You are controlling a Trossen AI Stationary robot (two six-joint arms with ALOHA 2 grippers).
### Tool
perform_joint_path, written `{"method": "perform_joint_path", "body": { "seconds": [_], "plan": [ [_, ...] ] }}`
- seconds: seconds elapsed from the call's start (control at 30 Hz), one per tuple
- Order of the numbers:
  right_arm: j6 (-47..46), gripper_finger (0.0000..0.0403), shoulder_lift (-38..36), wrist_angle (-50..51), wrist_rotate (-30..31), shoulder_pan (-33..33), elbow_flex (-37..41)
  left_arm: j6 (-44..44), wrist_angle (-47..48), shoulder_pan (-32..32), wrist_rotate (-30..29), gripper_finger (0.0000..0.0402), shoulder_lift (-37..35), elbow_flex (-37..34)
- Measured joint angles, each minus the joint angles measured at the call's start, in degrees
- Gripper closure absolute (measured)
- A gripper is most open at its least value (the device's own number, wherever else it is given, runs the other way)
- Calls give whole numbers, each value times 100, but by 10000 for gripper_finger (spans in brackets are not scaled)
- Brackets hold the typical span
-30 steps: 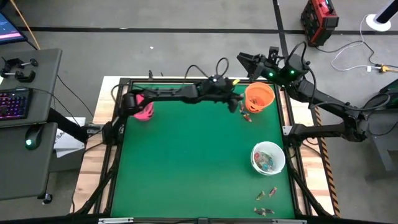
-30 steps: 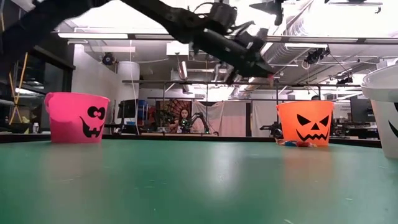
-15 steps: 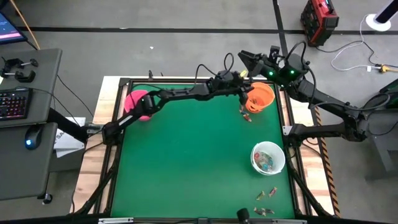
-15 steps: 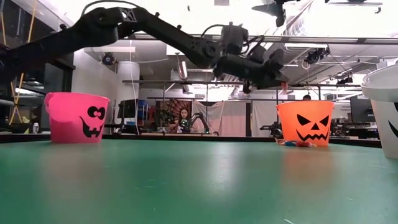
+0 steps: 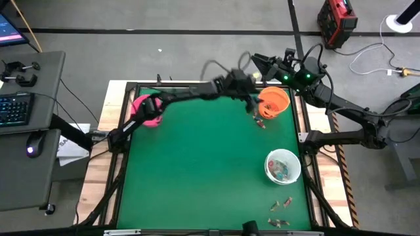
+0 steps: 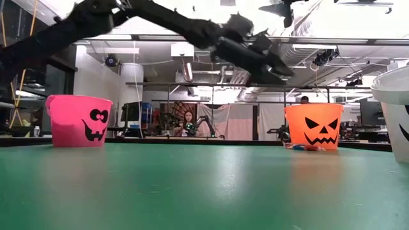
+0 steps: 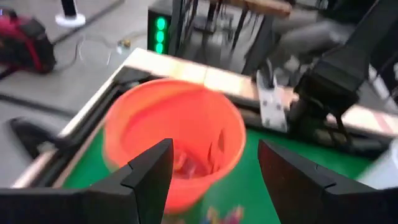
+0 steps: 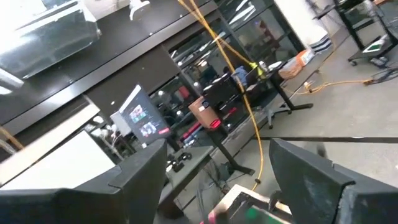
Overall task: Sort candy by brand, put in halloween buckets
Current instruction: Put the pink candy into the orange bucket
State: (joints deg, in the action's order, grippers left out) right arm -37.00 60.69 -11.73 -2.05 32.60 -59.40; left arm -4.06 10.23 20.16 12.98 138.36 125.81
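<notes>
At the far left of the high view a side desk carries a keyboard [image 5: 14, 109] and a mouse [image 5: 29, 151]. On the green table [image 5: 197, 170], the pink bucket [image 5: 148, 109] stands near the left rear corner, partly covered by the left arm that stretches across the back of the table. In the low view the pink bucket [image 6: 78, 120] shows its black jack-o'-lantern face, and a person [image 6: 189, 122] sits in the room far behind the table.

The left gripper [image 5: 251, 99] hangs in the air just beside the orange bucket [image 5: 273, 102], on its left. In the left wrist view its two dark fingers [image 7: 151, 171] stand wide apart with nothing between them, and the orange bucket [image 7: 171, 134] lies right ahead with a few sweets at its bottom. A few loose candy pieces [image 5: 260, 121] lie on the table touching or just beside that bucket's front; the low view shows them at its foot [image 6: 300, 147].

The right arm waits raised behind the orange bucket, its gripper [image 5: 257, 62] beyond the table's rear edge, fingers [image 8: 140, 177] spread wide and empty, facing the room.

Further right and nearer the front, the white bucket [image 5: 283, 166] holds mixed candy. More candy [image 5: 281, 205] lies scattered in front of it, near the front edge. A red toolbox [image 5: 336, 22] sits on the floor behind the table.
</notes>
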Motion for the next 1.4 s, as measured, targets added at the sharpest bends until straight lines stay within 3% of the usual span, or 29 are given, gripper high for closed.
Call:
{"method": "perform_joint_path", "body": {
  "seconds": [0.23, 0.37, 0.5, 0.63, 0.7, 0.83, 1.03, 1.13, 1.27, 1.4],
  "plan": [
    [333, 128, 0, 11, -98, 114, 0, 110, 2150, 655, 1037, 180, -811, -53],
    [487, 128, 0, 29, -96, 128, 0, 170, 2892, 927, 1606, 204, -1192, -51],
    [806, 128, -2, 135, -417, 116, 0, 641, 3528, 941, 1615, 260, -1562, -51],
    [1007, 128, 0, 518, -745, 111, 0, 993, 3821, 875, 1632, 362, -1964, -45],
    [1030, 128, -2, 743, -830, 111, 0, 1059, 3851, 860, 1587, 390, -2147, -180],
    [1217, 128, -2, 1256, -979, 111, 0, 828, 3043, 859, 1473, 397, -2896, -1605],
    [1206, 128, -4, 1646, -1301, 111, 0, -854, 73, 830, 1007, 401, -4754, -5254],
    [1000, 128, 23, 1677, -1426, 58, 0, -1604, -1175, 726, 592, 401, -5551, -6586],
    [1241, 128, 359, 3010, -1382, -524, -387, -1947, -1912, 632, 55, 401, -6307, -7408],
    [1788, 128, 962, 5424, -591, -1318, -965, -1603, -1918, 740, -202, 401, -6623, -7467]
  ]
}}
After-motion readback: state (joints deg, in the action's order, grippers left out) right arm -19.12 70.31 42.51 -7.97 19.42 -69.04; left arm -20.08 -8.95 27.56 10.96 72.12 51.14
